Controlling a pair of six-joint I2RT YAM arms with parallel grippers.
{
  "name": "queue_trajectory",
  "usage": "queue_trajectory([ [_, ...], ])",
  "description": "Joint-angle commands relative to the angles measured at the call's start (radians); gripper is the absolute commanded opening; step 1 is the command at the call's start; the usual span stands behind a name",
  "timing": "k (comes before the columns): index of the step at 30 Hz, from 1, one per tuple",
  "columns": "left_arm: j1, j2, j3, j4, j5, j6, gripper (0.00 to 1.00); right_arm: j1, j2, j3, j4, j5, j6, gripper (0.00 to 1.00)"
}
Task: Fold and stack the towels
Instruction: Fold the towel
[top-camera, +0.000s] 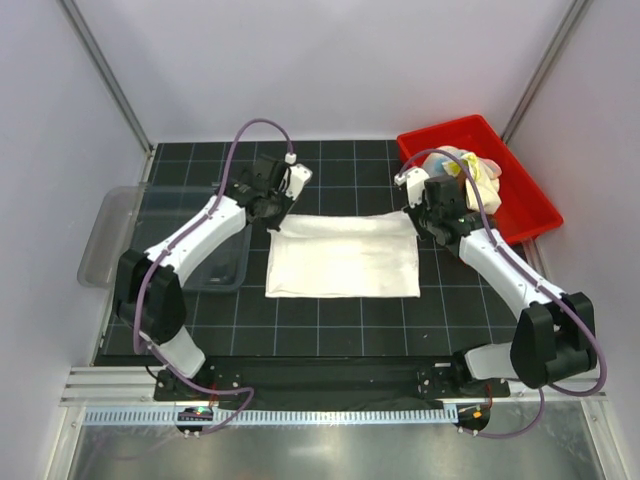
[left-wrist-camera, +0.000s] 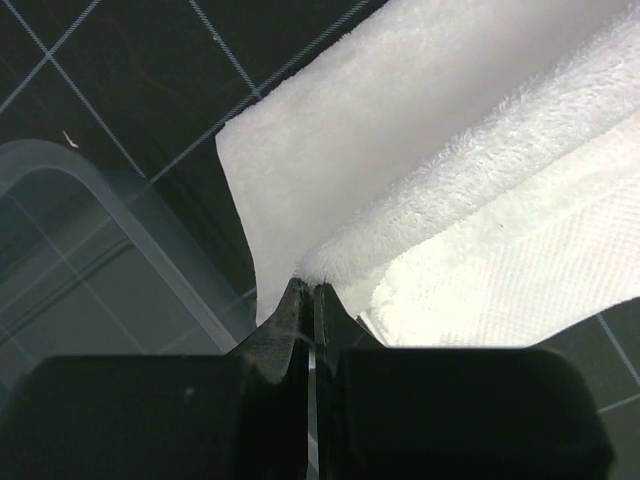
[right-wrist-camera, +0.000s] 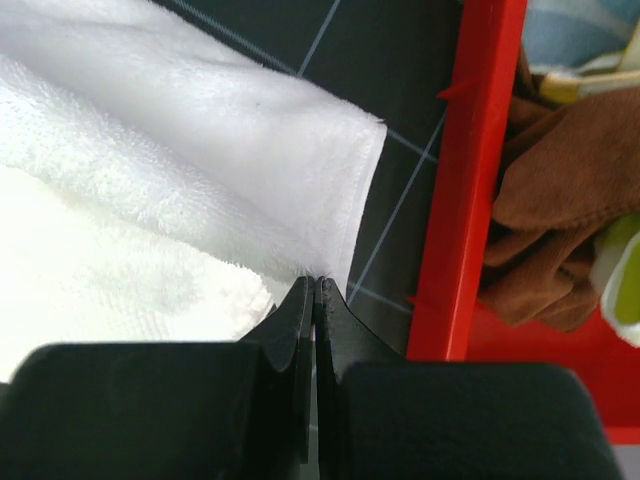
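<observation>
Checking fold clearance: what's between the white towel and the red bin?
Only a narrow strip of bare black mat, clearest in the right wrist view. The right gripper, shut on the white towel's corner, sits beside the red bin's wall.

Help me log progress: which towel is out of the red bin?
The big cream-white towel, on the mat, far corners pinched by the left hand and right hand. The other towels sit bunched in the red bin.
</observation>
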Motion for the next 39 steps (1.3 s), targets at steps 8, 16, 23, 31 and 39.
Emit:
queue_trajectory([
  [8,-0.057,-0.124,-0.11,0.005,-0.036,-0.055,0.0,0.022,-0.148,-0.081,-0.082,0.127,0.163,0.01],
  [16,-0.081,-0.161,-0.171,-0.001,-0.064,-0.079,0.0,0.045,-0.188,-0.11,-0.14,0.115,0.27,0.01],
  [23,-0.089,-0.193,-0.209,0.008,-0.096,-0.093,0.0,0.063,-0.217,-0.125,-0.157,0.116,0.355,0.01],
  [31,-0.098,-0.216,-0.245,0.001,-0.085,-0.115,0.0,0.073,-0.212,-0.115,-0.22,0.175,0.447,0.01],
  [39,-0.103,-0.227,-0.246,-0.038,-0.071,-0.129,0.0,0.088,-0.206,-0.081,-0.292,0.207,0.56,0.01],
])
